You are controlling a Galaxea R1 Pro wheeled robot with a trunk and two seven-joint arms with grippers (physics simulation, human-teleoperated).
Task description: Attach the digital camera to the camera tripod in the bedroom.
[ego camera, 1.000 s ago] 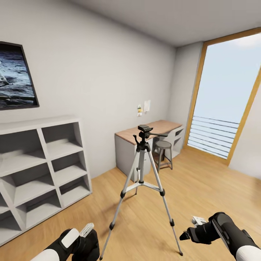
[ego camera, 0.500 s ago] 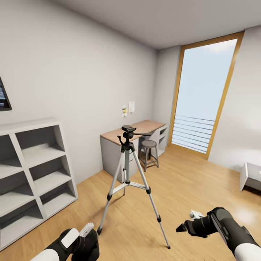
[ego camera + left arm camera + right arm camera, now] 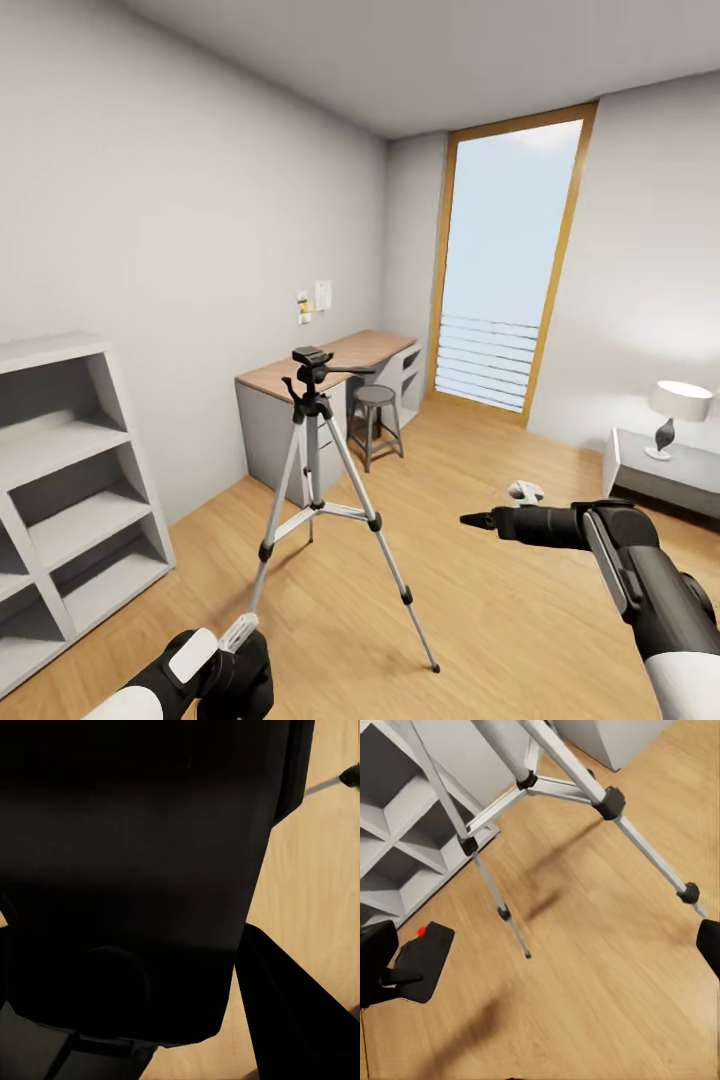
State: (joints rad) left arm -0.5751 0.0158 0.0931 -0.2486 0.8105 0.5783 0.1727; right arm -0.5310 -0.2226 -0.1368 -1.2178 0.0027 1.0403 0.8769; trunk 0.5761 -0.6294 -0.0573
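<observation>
The camera tripod (image 3: 313,462) stands on the wood floor left of centre, its silver legs spread and its black pan head (image 3: 312,358) bare. Its legs (image 3: 540,787) cross the right wrist view. My left gripper (image 3: 238,668) sits low at the bottom left, shut on the digital camera (image 3: 135,870), whose black body blocks the left wrist view. That camera (image 3: 424,960), with its red button, also shows in the right wrist view, short of the tripod's feet. My right gripper (image 3: 478,520) reaches forward at mid height, right of the tripod, open and holding nothing; one fingertip (image 3: 709,945) shows.
Grey cube shelving (image 3: 60,480) lines the left wall. A wood-topped desk (image 3: 330,358) and a round stool (image 3: 376,420) stand behind the tripod. A tall window (image 3: 505,270) fills the far wall. A low grey table (image 3: 655,478) with a lamp (image 3: 678,412) is at the right.
The whole view has swung to the right, so the moon picture has left the frame and the lamp table has come in. My right arm has risen and stretched forward.
</observation>
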